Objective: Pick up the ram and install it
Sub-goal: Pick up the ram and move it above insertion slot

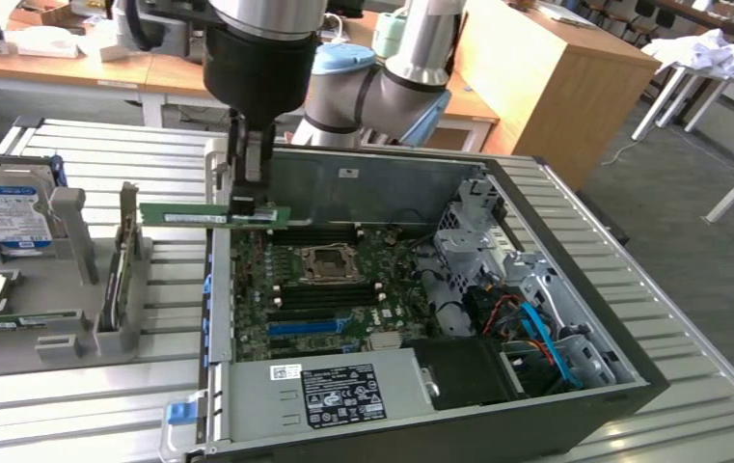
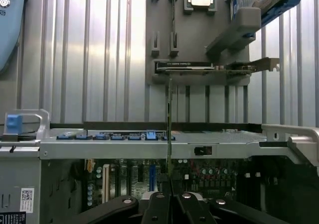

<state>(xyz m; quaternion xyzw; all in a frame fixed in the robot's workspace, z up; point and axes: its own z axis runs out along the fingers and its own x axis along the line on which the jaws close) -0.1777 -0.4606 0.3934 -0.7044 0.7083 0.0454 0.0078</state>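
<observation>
Alignment matters: our gripper (image 1: 248, 206) pinches the ram (image 1: 193, 215) by one end, the stick jutting sideways over the case wall (image 1: 220, 289), so we should square it with the motherboard (image 1: 292, 301) below.

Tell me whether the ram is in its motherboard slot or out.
Out: the ram hangs level in the shut gripper over the case wall, clear of the motherboard.

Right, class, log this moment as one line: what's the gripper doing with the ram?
gripper: shut on ram | ram: level, in the air | place: over computer case edge | install: not yet in slot
</observation>
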